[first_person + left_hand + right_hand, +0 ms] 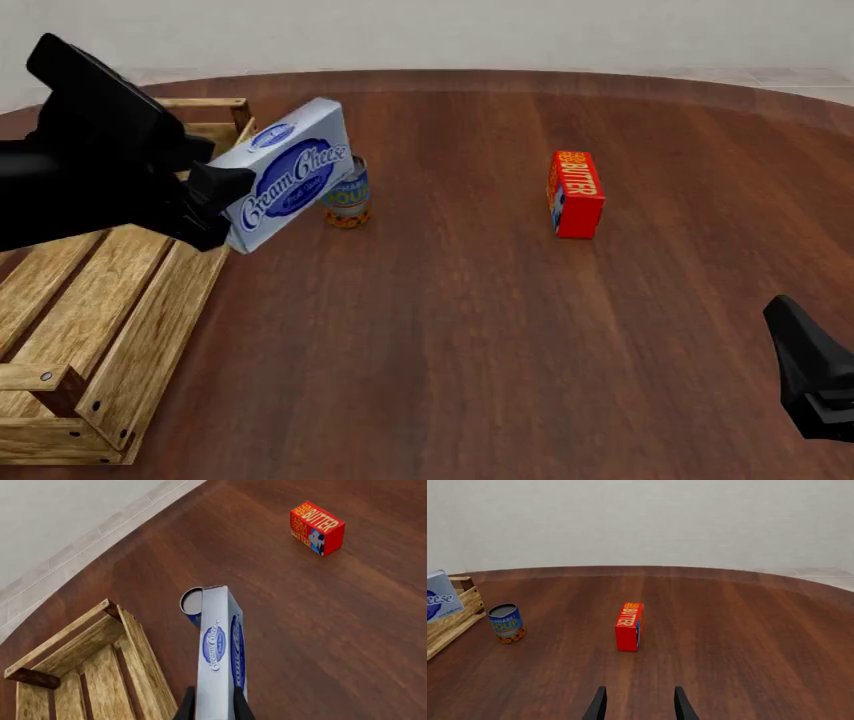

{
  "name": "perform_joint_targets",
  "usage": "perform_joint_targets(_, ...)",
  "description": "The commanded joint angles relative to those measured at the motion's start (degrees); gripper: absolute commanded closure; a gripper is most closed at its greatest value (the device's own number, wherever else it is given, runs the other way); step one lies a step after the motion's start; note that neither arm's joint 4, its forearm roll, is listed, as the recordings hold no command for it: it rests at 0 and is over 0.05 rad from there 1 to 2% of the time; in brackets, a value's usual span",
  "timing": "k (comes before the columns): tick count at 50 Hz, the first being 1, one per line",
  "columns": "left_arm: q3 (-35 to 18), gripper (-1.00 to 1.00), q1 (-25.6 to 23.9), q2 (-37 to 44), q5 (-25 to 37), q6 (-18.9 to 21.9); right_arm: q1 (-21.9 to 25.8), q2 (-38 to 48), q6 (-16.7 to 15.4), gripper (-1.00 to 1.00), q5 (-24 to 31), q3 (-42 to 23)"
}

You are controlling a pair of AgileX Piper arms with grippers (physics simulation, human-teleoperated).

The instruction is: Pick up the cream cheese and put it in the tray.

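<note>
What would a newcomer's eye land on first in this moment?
The cream cheese box, held tilted in the air by the left gripper at the tray's right edge. Next, the red butter box standing alone mid-table, and the soup can half hidden behind the lifted box.

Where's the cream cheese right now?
In the front view, the cream cheese is lifted at left, held by the left gripper, between the tray and the soup can.

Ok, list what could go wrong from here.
1. The left gripper pinches only one end of the cream cheese, so the tilted box might twist or slip.
2. The box hangs over the tray rim rather than its floor; released here, it may fall outside.
3. The soup can stands close and could get knocked.
</note>
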Motion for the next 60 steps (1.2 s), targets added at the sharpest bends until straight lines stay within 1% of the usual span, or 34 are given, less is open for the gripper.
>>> perform_joint_targets(1,1.11,1.0,4.31,-3.88,0.59,0.21,-0.11,-0.09,0.0,-1.0,0.03,0.0)
perform_joint_targets(6,2.5,1.0,6.82,-3.99,-0.61,0.19,-0.04,0.37,-0.01,-1.0,-0.3,0.0)
perform_joint_targets(10,3.67,1.0,8.23,-3.51,-1.59,1.21,-0.13,0.4,0.01,-1.0,-0.34,0.0)
perform_joint_targets(12,3.77,1.0,8.96,-4.03,-1.1,1.43,-0.16,0.25,0.03,-1.0,-0.23,0.0)
perform_joint_targets(14,3.08,1.0,10.14,-4.38,-0.6,0.77,-0.2,0.41,0.05,-1.0,-0.38,0.0)
perform_joint_targets(16,3.34,1.0,11.05,-4.93,-0.44,1.27,-0.16,0.5,0.06,-1.0,-0.44,0.0)
perform_joint_targets(17,3.36,1.0,12.3,-5.0,-0.3,1.65,-0.11,0.4,0.08,-1.0,-0.32,0.0)
perform_joint_targets(19,4.26,1.0,13.63,-4.65,-0.82,2.17,-0.07,0.27,0.1,-1.0,-0.19,0.0)
perform_joint_targets(22,5.38,1.0,14.23,-5.19,-1.11,2.57,-0.15,0.51,0.16,-1.0,-0.48,0.0)
perform_joint_targets(28,5.62,1.0,17.59,-5.59,-1.08,1.78,-0.07,0.69,0.15,-1.0,-0.69,0.0)
perform_joint_targets(31,6.18,1.0,18.36,-5.83,-1.16,2.5,-0.03,0.97,0.15,-1.0,-0.88,0.0)
perform_joint_targets(33,5.51,1.0,19.61,-5.59,-0.72,1.82,-0.02,1.03,0.12,-1.0,-0.93,0.01)
perform_joint_targets(36,4.45,1.0,21.13,-6.01,0.29,2.65,-0.02,1.21,0.03,-1.0,-1.07,0.01)
perform_joint_targets(38,3.33,1.0,22.18,-5.76,0.87,2.14,0.04,1.33,-0.03,-1.0,-1.12,0.01)
perform_joint_targets(45,0.19,1.0,24.43,-5.7,2.98,2.5,0.07,1.68,-0.19,-1.0,-1.35,0.01)
perform_joint_targets(52,0.19,1.0,27.05,-3.71,2.14,3.77,0.08,1.55,-0.28,-1.0,-1.16,0.01)
perform_joint_targets(53,-0.29,1.0,28.73,-1.72,1.52,3.37,0.09,1.61,-0.27,-1.0,-1.19,0.01)
perform_joint_targets(55,0.86,1.0,29.49,-0.67,-0.08,5.26,0.16,2.03,-0.32,-1.0,-1.52,0.01)
perform_joint_targets(57,0.4,1.0,30.2,1.0,-0.89,3.5,0.27,1.95,-0.33,-1.0,-1.52,0.01)
perform_joint_targets(60,1.23,1.0,31.1,2.33,-2.66,4.32,0.15,1.58,-0.33,-1.0,-1.18,0.01)
